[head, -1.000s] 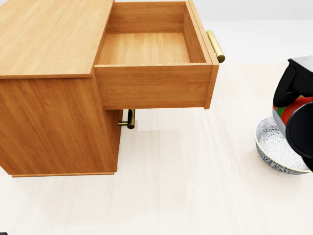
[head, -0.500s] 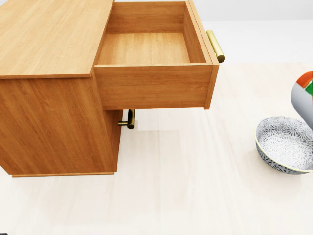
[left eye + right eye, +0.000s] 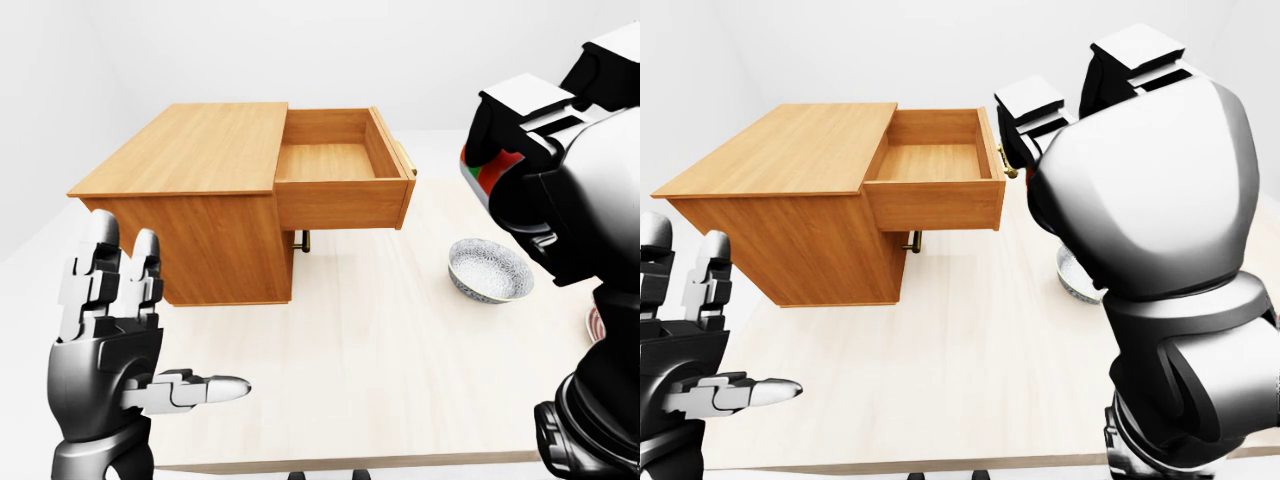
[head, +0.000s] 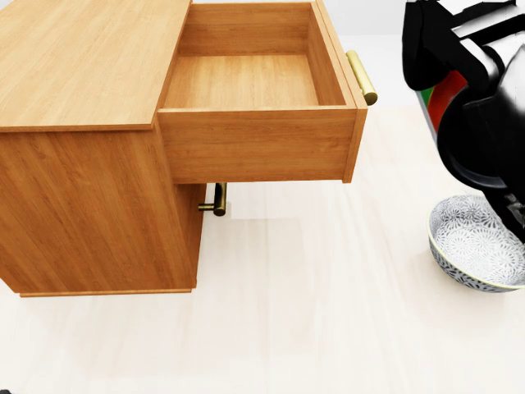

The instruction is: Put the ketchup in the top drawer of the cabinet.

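The wooden cabinet (image 3: pixel 190 160) stands on the table at the left. Its top drawer (image 4: pixel 242 82) is pulled out and holds nothing, and its brass handle (image 4: pixel 362 76) points right. My right hand (image 4: pixel 447 57) is shut on the ketchup bottle (image 4: pixel 441 98), whose red and green label shows between the black fingers. It holds the bottle in the air just right of the drawer handle, above the bowl. The bottle also shows in the left-eye view (image 3: pixel 485 170). My left hand (image 3: pixel 160 330) is open and empty, low at the left, apart from the cabinet.
A patterned grey-and-white bowl (image 4: pixel 476 242) sits on the light wooden table (image 4: pixel 312 328) to the right of the cabinet, below my right hand. The lower drawer is closed and its brass handle (image 4: pixel 217 199) shows under the open drawer.
My right hand with the ketchup has risen from the right edge by the bowl and moved left, to beside the drawer handle. The cabinet, bowl and camera have not moved.
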Tool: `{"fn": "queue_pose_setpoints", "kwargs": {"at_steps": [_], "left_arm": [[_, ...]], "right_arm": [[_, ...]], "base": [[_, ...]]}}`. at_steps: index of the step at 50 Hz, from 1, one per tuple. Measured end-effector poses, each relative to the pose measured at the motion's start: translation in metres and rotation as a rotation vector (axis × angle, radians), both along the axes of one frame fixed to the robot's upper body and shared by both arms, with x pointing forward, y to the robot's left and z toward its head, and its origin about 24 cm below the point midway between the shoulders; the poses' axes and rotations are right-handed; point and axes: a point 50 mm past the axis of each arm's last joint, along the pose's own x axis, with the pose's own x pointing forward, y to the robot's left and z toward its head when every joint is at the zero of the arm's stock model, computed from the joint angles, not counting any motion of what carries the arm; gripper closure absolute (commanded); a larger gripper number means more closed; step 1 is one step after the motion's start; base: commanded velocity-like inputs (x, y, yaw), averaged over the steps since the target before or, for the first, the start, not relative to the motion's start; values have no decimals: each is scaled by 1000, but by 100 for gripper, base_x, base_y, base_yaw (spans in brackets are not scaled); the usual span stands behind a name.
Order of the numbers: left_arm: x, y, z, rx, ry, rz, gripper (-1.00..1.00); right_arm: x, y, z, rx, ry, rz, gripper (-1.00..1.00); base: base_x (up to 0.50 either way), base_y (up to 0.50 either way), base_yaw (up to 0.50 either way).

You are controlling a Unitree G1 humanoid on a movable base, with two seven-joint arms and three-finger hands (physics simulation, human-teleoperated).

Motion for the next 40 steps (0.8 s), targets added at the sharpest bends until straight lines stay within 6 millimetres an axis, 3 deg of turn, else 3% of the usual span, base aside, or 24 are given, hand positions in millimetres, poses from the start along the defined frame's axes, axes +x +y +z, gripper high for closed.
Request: {"fn": "queue_pose_setpoints", "kwargs": {"at_steps": [17,30,40], "left_arm": [[0,1,1,-1,-4,2,-100],[1,0,0,-1,-3,2,-100],[2,0,-1,-2,4,0,-100]], "right_arm": [[32,12,34,-99,5,-1,100],[66,7,69,50,34,-17,100],[105,7,92,181,184,83,100]], "base": [[0,0,0],[0,0,0],[0,0,0]]}}
